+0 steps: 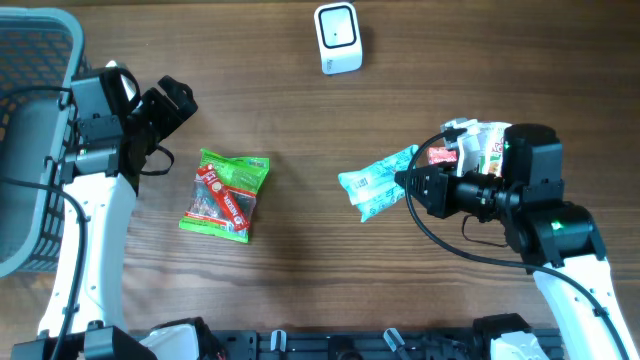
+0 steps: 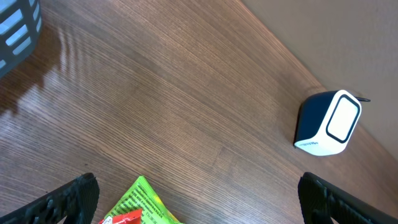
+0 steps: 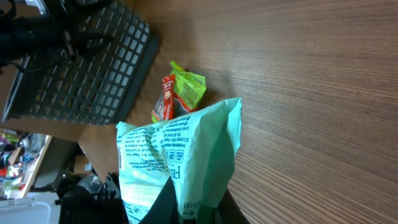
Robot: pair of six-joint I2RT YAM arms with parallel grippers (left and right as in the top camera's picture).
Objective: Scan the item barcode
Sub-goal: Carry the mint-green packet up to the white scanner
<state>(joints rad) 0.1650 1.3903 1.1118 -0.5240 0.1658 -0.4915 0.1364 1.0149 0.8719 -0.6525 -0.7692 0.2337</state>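
Two claws: right claw point(image 1: 405, 186) clamped on mint packet point(image 1: 372, 185) edge, left claw point(image 1: 176, 100) spread; scanner point(image 1: 337, 38) seemingly well apart.

The scanner point(image 1: 337, 38) stands on the table point(image 1: 300, 290) near its far edge. Nearer the robot and left of the scanner, the pack point(image 1: 226, 194) lies flat. Nearer and slightly right of the scanner is the pouch point(image 1: 378, 181), its right end clamped in the right gripper point(image 1: 405, 185). Further right lies a heap of packets point(image 1: 470, 148). Far left of the scanner sits the basket point(image 1: 30, 150), with the left gripper point(image 1: 172, 103) between them.
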